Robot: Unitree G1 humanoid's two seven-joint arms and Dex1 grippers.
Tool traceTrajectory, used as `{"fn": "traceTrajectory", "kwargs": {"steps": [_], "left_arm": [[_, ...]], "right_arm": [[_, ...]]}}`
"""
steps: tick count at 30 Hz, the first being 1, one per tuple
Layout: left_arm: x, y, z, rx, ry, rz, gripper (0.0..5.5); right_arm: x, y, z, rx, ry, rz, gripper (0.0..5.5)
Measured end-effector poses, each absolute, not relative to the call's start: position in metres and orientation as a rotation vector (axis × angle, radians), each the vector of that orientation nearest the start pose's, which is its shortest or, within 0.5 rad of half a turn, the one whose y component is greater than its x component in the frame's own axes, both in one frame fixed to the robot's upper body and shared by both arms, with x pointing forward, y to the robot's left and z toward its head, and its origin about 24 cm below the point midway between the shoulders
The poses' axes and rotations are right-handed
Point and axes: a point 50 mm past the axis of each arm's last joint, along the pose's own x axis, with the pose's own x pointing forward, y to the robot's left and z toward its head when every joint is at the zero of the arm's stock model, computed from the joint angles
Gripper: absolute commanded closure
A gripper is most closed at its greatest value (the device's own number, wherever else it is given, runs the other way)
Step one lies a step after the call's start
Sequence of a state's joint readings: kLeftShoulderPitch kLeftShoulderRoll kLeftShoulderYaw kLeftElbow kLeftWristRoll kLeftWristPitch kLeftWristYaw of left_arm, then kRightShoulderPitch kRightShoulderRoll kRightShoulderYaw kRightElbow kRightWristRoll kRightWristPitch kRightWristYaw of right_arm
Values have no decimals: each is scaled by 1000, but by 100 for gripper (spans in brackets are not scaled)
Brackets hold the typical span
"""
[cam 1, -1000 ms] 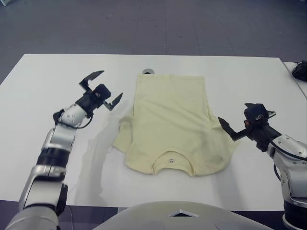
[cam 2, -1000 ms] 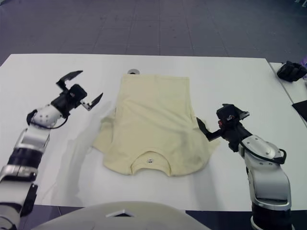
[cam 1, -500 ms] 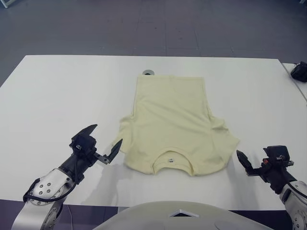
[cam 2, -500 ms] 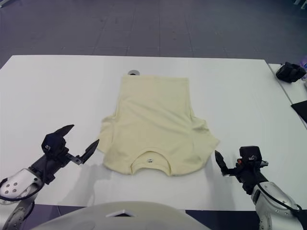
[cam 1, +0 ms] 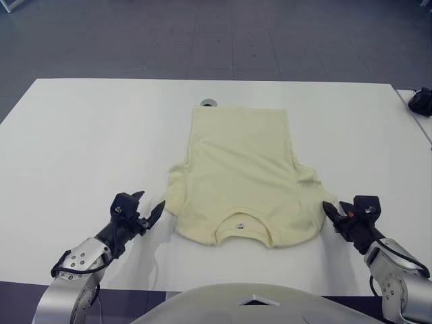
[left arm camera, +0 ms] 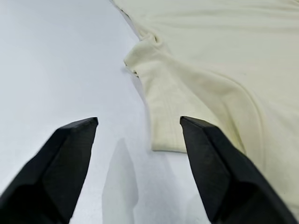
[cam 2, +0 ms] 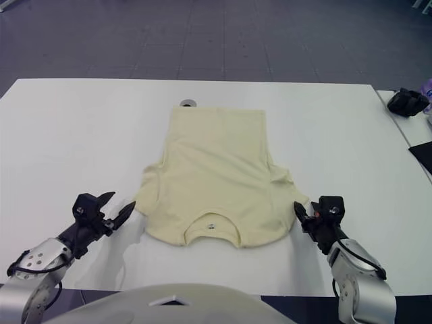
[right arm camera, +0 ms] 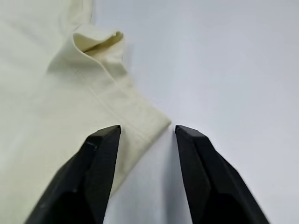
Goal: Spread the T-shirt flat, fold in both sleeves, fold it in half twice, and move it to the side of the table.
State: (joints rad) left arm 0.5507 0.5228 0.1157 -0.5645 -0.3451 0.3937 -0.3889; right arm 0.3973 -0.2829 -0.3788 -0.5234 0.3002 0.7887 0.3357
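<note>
A pale yellow T-shirt [cam 1: 241, 169] lies flat in the middle of the white table [cam 1: 81, 128], collar towards me and hem at the far side. My left gripper [cam 1: 150, 200] is open, low over the table just outside the shirt's left sleeve [left arm camera: 173, 107]. In the left wrist view the left gripper [left arm camera: 138, 120] has the sleeve's edge between its spread fingers. My right gripper [cam 1: 337, 208] is open beside the right sleeve [right arm camera: 93, 84]. In the right wrist view the sleeve's corner lies between the fingers of the right gripper [right arm camera: 147, 128].
A small round metal fitting [cam 1: 208, 102] is set in the table just beyond the shirt's hem. A black object [cam 1: 422, 100] lies on a neighbouring surface at the far right. Bare table stretches on both sides of the shirt.
Both grippers dropped back from beside the shirt's middle towards the near edge, then closed in on the sleeves. The T-shirt has stayed in place.
</note>
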Motion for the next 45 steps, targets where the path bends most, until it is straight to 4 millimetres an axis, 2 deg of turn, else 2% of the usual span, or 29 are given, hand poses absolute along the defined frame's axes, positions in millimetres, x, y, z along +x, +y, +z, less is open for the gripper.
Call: {"fn": "traceTrajectory", "kwargs": {"steps": [11, 15, 23, 25, 30, 40, 45], "left_arm": [[142, 219, 44, 30, 506, -402, 467], [141, 217, 41, -17, 538, -403, 539], [141, 212, 40, -84, 570, -417, 423], [141, 212, 40, -83, 571, -418, 445], [142, 214, 39, -76, 575, -409, 542], [146, 216, 42, -83, 566, -434, 546], [158, 223, 58, -93, 502, -452, 546]], "right_arm": [[154, -253, 40, 100, 550, -3, 543], [156, -252, 41, 110, 544, 0, 550], [160, -251, 40, 115, 543, 7, 550], [160, -251, 39, 114, 544, 9, 550], [161, -252, 39, 116, 544, 17, 550], [161, -250, 40, 128, 543, 27, 550], [164, -245, 54, 116, 488, 53, 550]]}}
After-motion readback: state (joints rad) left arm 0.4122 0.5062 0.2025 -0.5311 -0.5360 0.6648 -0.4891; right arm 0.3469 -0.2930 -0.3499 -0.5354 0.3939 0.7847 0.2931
